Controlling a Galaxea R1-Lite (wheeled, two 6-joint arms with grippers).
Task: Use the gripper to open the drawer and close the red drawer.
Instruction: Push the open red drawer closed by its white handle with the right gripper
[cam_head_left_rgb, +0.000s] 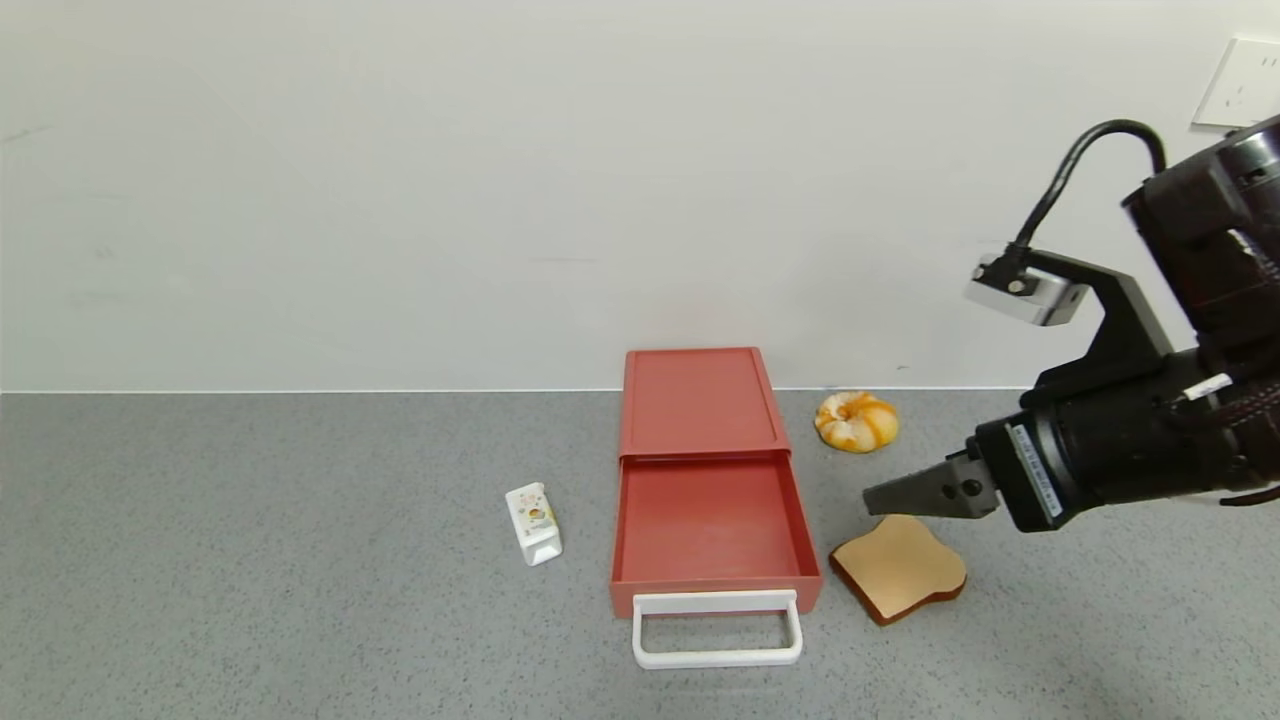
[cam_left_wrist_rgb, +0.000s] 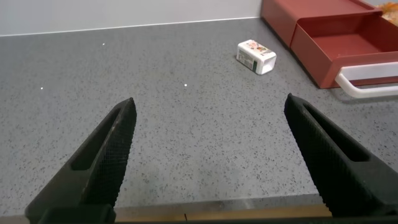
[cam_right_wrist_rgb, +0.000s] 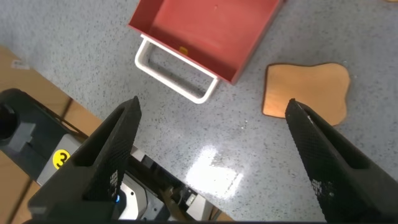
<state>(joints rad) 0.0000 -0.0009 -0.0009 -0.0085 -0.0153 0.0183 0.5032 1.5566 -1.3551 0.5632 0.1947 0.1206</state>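
Red drawer (cam_head_left_rgb: 708, 480) mid-desk (cam_head_left_rgb: 250, 560), tray already slid out toward robot, white loop handle (cam_head_left_rgb: 717, 628) at near end. Long axis front-to-back, away from robot. Right gripper (cam_head_left_rgb: 900, 492) hovering above toast slice (cam_head_left_rgb: 898, 566), just right of tray; handle lies left of and nearer than fingers. Right fingers spread wide, holding nothing. Left gripper (cam_left_wrist_rgb: 208, 155) well off to left, fingers wide apart, empty. Right arm nearer. Count: one drawer, one toast slice, one bun (cam_head_left_rgb: 856, 421), one small white carton (cam_head_left_rgb: 533, 523).

Red drawer (cam_head_left_rgb: 708, 480) — white handle (cam_head_left_rgb: 717, 630)
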